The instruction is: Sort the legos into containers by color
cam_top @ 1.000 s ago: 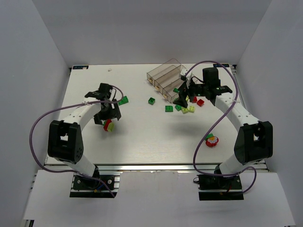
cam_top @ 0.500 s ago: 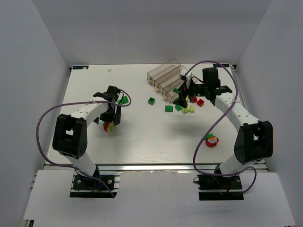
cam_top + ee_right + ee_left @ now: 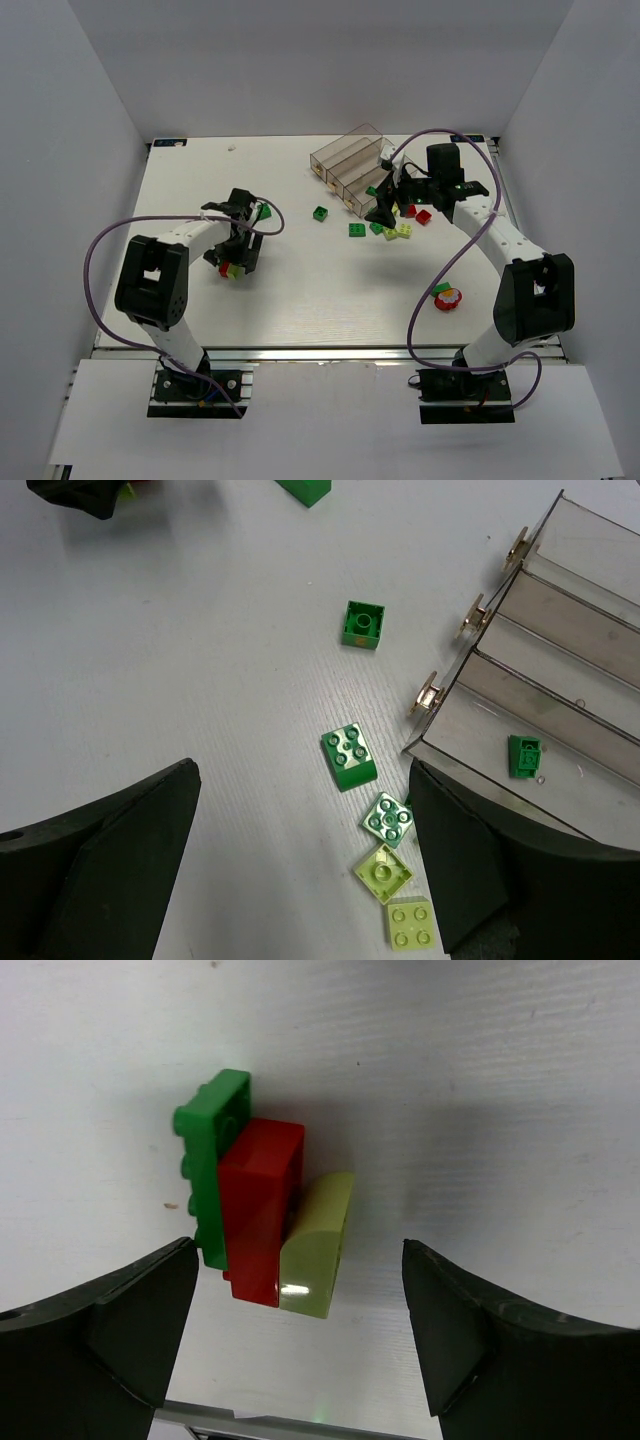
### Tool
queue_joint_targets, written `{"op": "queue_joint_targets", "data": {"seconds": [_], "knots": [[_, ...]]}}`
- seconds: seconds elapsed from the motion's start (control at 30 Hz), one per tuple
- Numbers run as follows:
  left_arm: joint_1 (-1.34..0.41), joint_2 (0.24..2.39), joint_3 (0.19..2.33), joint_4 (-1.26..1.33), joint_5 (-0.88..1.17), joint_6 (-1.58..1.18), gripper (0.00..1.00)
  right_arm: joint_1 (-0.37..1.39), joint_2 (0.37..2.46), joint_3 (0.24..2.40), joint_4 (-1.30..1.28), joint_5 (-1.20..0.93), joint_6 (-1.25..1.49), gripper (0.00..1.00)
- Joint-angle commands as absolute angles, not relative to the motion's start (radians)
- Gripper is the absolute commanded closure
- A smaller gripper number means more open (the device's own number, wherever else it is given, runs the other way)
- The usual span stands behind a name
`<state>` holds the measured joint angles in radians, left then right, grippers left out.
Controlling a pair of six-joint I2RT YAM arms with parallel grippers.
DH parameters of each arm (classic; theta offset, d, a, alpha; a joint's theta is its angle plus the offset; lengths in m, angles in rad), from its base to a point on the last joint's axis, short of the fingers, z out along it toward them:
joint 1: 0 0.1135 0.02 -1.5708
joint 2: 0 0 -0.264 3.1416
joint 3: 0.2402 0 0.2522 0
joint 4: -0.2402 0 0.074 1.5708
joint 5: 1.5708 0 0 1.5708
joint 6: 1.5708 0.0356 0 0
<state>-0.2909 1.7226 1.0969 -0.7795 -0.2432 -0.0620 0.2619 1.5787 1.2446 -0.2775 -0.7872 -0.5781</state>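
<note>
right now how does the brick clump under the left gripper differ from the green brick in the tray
The clump is three bricks stuck together, green, red and lime; the green brick is single. The clump lies on the table between the open fingers of the left gripper; the green brick lies inside the tray. Both rest ungripped.

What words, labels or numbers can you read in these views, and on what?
No text can be read in any view.
The studs on the bricks are too small to show any lettering.
No label or number shows on the tray.
No marking shows on the table.
</note>
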Motion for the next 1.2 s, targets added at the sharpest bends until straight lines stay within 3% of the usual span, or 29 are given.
{"op": "queue_joint_targets", "data": {"seconds": [0.0,0.4,0.43,0.57,0.73,0.83,0.97,1.1,1.17], "knots": [[-0.281,1.712,1.074,-0.718,-0.189,-0.025,0.09,0.259,1.583,1.252,-0.249,-0.792,-0.569,0.11],[-0.236,1.712,1.045,-0.652,-0.123,-0.055,0.24,0.259,1.569,1.243,-0.262,-0.787,-0.578,0.11],[-0.235,1.704,1.042,-0.646,-0.123,-0.063,0.27,0.259,1.569,1.239,-0.262,-0.788,-0.578,0.11],[-0.233,1.671,1.034,-0.629,-0.114,-0.115,0.57,0.259,1.568,1.242,-0.299,-0.833,-0.597,0.11],[-0.233,1.545,1.029,-0.585,0.009,-0.205,0.64,0.293,1.588,1.267,-0.396,-0.888,-0.603,0.11],[-0.233,1.432,0.991,-0.477,0.257,-0.364,0.64,0.327,1.606,1.281,-0.429,-0.936,-0.488,0.11],[-0.245,1.28,0.832,-0.055,0.469,-0.643,0.64,0.386,1.626,1.316,-0.433,-0.914,-0.35,0.11],[-0.302,1.161,0.669,0.306,0.555,-0.793,0.64,0.388,1.666,1.313,-0.269,-0.985,0.227,0.11],[-0.337,1.111,0.6,0.429,0.546,-0.776,0.63,0.387,1.643,1.211,-0.036,-1.029,0.462,0.11]]}}
